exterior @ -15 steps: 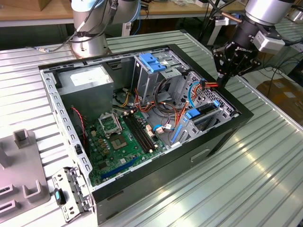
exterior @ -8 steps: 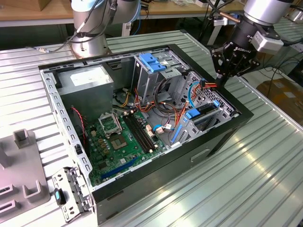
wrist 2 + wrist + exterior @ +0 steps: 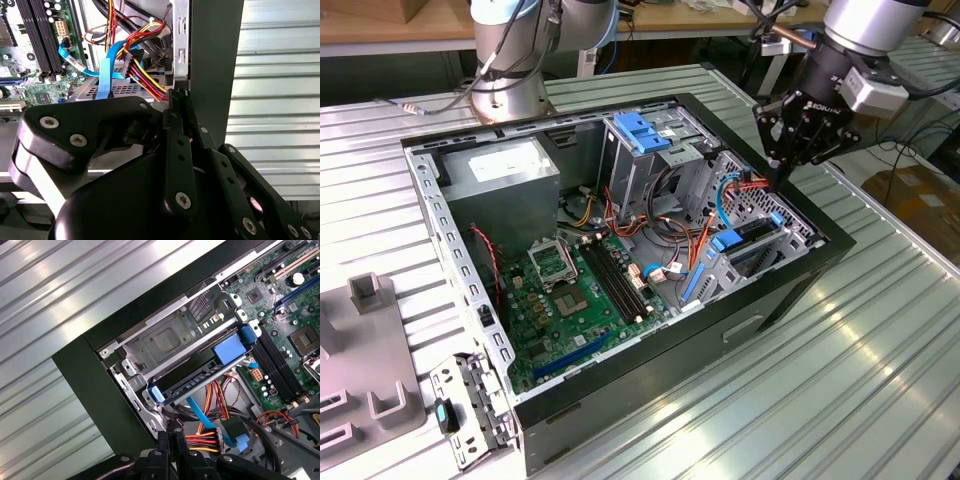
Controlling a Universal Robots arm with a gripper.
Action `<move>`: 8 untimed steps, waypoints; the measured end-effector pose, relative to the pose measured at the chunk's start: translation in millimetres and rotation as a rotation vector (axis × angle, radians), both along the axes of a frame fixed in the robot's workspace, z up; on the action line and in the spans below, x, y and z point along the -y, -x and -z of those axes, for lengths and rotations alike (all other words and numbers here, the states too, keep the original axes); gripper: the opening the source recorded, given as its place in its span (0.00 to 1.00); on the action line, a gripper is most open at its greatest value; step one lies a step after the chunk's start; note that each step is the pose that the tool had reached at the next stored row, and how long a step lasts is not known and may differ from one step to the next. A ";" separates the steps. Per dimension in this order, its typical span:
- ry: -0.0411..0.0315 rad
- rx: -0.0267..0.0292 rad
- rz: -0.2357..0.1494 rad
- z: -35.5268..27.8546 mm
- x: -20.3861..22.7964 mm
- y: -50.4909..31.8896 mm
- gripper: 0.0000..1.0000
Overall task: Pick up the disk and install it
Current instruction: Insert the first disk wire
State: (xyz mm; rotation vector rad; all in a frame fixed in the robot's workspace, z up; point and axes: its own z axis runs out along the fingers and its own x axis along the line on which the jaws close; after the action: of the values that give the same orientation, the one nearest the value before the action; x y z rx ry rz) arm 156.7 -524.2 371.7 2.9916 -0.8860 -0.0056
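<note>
Exterior view: gripper (image 3: 776, 178) closed tight, holding a cable by its wires, tips low at the case (image 3: 750, 300) rim beside cables (image 3: 745, 185). Probably shut so as to hold the cable's wires. Just beyond, disk (image 3: 752, 236) lying flat on blue rails in its bay, seemingly slid home. Case resting open-side-up on worktop (image 3: 880, 380) for access from above.

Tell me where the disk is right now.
The disk sits in the drive bay at the case's corner, on the exterior view's right, beside the motherboard; the gripper is just above it.
</note>
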 end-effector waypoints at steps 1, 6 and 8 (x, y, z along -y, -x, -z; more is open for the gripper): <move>0.0001 0.0001 0.006 0.0 0.0 1.0 0.17; 0.0001 0.0000 0.053 0.0 0.1 1.1 0.17; 0.0000 0.0000 0.053 0.0 0.3 1.1 0.17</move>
State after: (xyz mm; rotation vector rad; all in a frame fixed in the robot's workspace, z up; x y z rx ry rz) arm 155.6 -524.5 371.7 2.9669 -0.9656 -0.0065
